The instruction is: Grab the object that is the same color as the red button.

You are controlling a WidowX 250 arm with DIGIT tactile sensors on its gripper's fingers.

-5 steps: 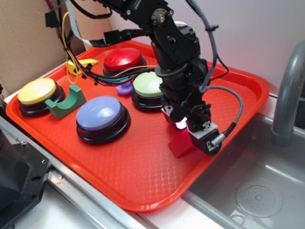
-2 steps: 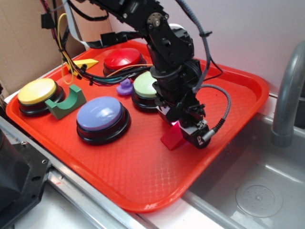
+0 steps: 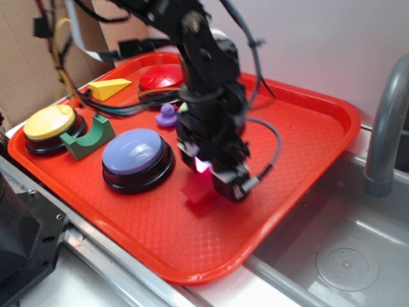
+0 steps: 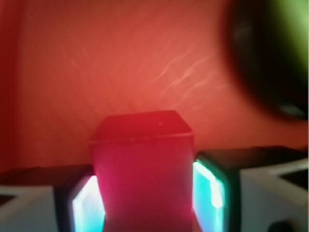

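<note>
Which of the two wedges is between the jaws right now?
The red wedge, held by the gripper mid-tray; the yellow wedge lies untouched at the tray's far corner.

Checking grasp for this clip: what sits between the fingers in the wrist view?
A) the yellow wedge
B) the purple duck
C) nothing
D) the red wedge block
D: the wrist view shows the red wedge block filling the gap between the two lit fingers, which appear pressed against its sides above the red tray.
</note>
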